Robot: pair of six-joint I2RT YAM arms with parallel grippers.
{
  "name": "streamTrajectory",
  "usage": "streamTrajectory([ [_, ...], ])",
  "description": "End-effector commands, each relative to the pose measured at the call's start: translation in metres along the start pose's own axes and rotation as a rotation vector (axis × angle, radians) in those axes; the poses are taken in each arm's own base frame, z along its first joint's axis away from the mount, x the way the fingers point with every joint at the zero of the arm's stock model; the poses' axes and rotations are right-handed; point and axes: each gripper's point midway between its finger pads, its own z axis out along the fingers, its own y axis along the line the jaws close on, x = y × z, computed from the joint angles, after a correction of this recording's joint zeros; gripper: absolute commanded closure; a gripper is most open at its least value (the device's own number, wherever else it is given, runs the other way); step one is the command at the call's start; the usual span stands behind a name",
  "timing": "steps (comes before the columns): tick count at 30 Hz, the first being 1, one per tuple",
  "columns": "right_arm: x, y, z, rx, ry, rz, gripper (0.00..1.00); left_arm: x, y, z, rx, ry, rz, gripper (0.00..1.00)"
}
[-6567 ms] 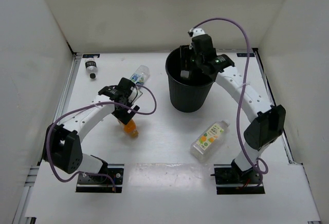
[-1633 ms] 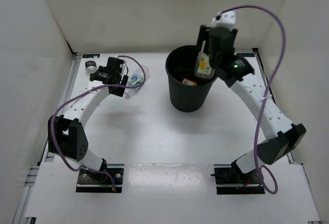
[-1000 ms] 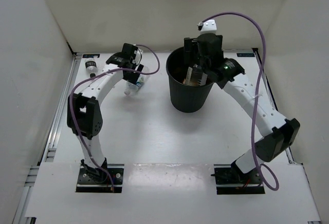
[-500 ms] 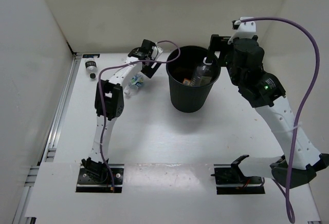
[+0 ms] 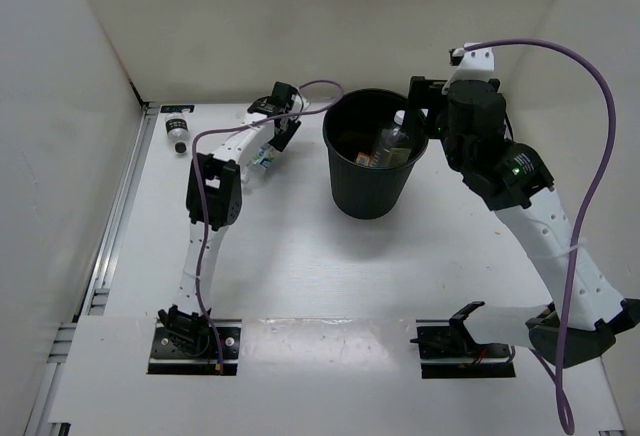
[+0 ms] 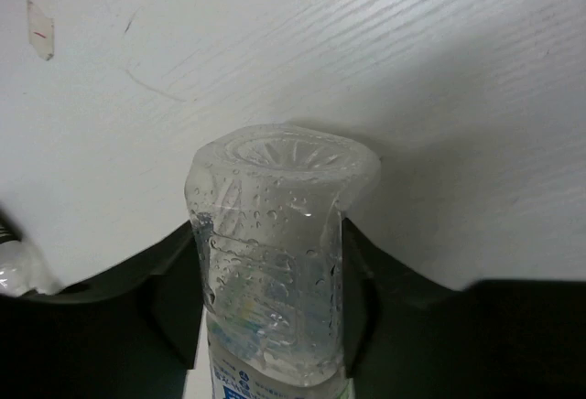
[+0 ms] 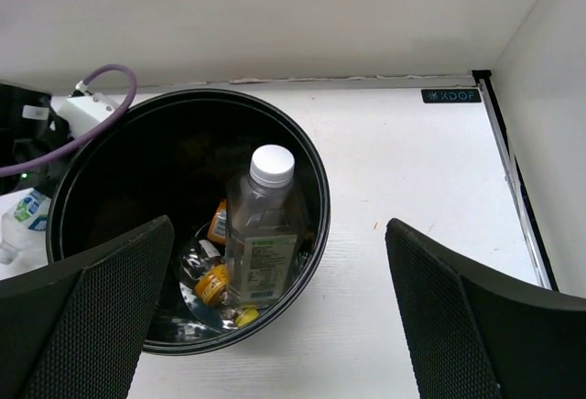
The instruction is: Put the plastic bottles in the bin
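The black bin (image 5: 368, 191) stands at the back middle of the table. A clear bottle with a white cap (image 7: 265, 234) stands inside the bin (image 7: 324, 207), next to a short orange one (image 7: 212, 282). My right gripper (image 5: 416, 116) hovers over the bin's right rim, open and holding nothing (image 7: 279, 234). Left of the bin, my left gripper (image 5: 271, 144) is shut on the clear bottle with the blue-green label (image 5: 262, 161). Both fingers (image 6: 364, 298) press its sides, and the bottle's ribbed base (image 6: 279, 225) faces the camera. A black-capped bottle (image 5: 178, 134) lies at the far left.
White walls close in the back and both sides of the table. A metal rail (image 5: 110, 246) runs along the left edge. Purple cables loop from both arms, and the left one (image 5: 318, 86) hangs near the bin's rim.
My left gripper has closed on the blue-green label bottle after moving right to it. The right gripper dropped its bottle into the bin and pulled back to the right.
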Motion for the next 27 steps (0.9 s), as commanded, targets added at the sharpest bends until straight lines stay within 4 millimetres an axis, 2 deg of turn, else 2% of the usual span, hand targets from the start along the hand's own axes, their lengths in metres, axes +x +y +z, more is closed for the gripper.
streamTrajectory([
  [1,-0.020,-0.010,-0.015,0.018,-0.056,0.059,0.00,-0.031,0.036,-0.066,-0.044,-0.111,-0.051,0.90],
  [3,-0.025,-0.013,-0.022,0.014,-0.072,0.099,0.00,-0.047,0.051,-0.094,-0.076,-0.171,-0.080,0.90],
  [4,-0.020,-0.012,-0.019,0.016,-0.061,0.092,0.00,-0.057,0.062,-0.119,-0.093,-0.219,-0.094,0.90],
  [6,-0.014,-0.015,-0.024,0.016,-0.058,0.117,0.00,-0.072,0.082,-0.152,-0.143,-0.285,-0.131,0.90],
  [7,-0.012,-0.018,-0.025,0.031,-0.060,0.125,0.00,-0.089,0.099,-0.186,-0.176,-0.363,-0.170,0.90],
  [8,-0.013,-0.025,-0.030,0.049,-0.070,0.139,0.00,-0.100,0.101,-0.204,-0.182,-0.410,-0.185,0.90],
  [9,-0.004,-0.026,-0.029,0.061,-0.058,0.152,0.00,-0.112,0.102,-0.225,-0.188,-0.461,-0.220,0.89],
  [10,0.000,-0.027,-0.030,0.062,-0.053,0.159,0.00,-0.133,0.113,-0.266,-0.201,-0.583,-0.262,0.88],
  [12,0.007,-0.033,-0.035,0.074,-0.052,0.179,0.00,-0.156,0.109,-0.307,-0.165,-0.720,-0.291,0.90],
  [13,0.019,-0.034,-0.034,0.080,-0.028,0.182,0.00,-0.169,0.099,-0.330,-0.132,-0.794,-0.320,0.90],
  [14,0.021,-0.035,-0.036,0.080,-0.030,0.193,0.00,-0.178,0.102,-0.360,-0.120,-0.877,-0.346,0.90],
  [16,0.028,-0.038,-0.039,0.085,-0.012,0.197,0.00,-0.197,0.097,-0.401,-0.082,-0.999,-0.377,0.90],
  [17,0.030,-0.039,-0.041,0.085,-0.012,0.207,0.00,-0.210,0.084,-0.427,-0.047,-1.068,-0.368,0.90],
  [19,0.034,-0.042,-0.044,0.087,-0.006,0.202,0.00,-0.223,0.052,-0.439,0.062,-1.118,-0.306,0.87],
  [20,0.031,-0.045,-0.048,0.092,-0.020,0.222,0.00,-0.227,0.021,-0.434,0.143,-1.106,-0.267,0.85],
  [21,0.039,-0.045,-0.046,0.098,-0.001,0.219,0.00,-0.227,0.005,-0.437,0.194,-1.110,-0.236,0.83],
  [23,0.041,-0.050,-0.053,0.108,-0.007,0.247,0.00,-0.228,-0.040,-0.437,0.353,-1.100,-0.189,0.80],
  [24,0.044,-0.049,-0.051,0.110,-0.001,0.255,0.00,-0.226,-0.055,-0.430,0.399,-1.075,-0.175,0.80],
  [25,0.046,-0.054,-0.055,0.122,0.004,0.261,0.00,-0.225,-0.071,-0.431,0.457,-1.072,-0.152,0.79],
  [26,0.044,-0.055,-0.059,0.118,-0.007,0.278,0.00,-0.224,-0.092,-0.423,0.499,-1.047,-0.125,0.77],
  [27,0.043,-0.055,-0.059,0.118,-0.008,0.288,0.00,-0.223,-0.102,-0.423,0.519,-1.041,-0.112,0.76],
])
